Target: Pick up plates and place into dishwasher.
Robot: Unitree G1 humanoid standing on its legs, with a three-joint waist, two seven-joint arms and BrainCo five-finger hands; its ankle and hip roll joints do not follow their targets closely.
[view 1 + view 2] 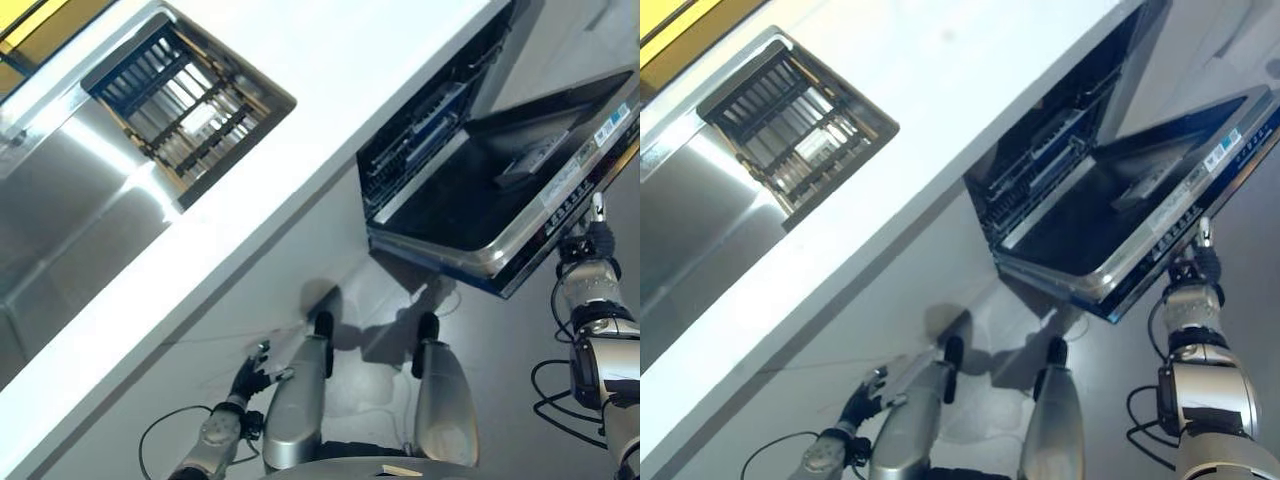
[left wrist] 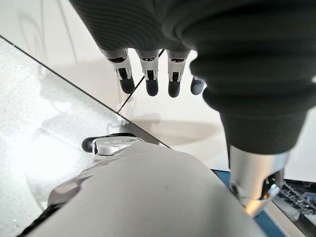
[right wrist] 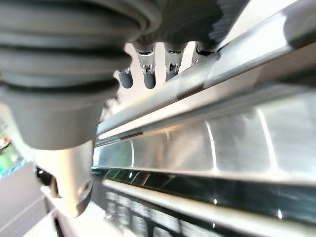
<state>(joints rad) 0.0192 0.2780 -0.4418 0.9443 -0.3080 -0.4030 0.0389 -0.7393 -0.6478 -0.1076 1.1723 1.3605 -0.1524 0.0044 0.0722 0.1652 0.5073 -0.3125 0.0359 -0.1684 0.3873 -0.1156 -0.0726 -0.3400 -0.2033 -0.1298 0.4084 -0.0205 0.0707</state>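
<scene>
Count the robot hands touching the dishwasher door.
1: the right hand is at the open door's outer edge. The left hand hangs low, apart from it, near the floor.

glossy steel dishwasher door point(image 1: 520, 215), sink point(image 1: 70, 200)

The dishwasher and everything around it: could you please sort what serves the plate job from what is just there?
For the job:
- dishwasher, its door open
- right hand at the door's edge
- left hand, low, open, holding nothing

Just there:
- sink
- rack in the sink
- counter

No plates visible.
</scene>
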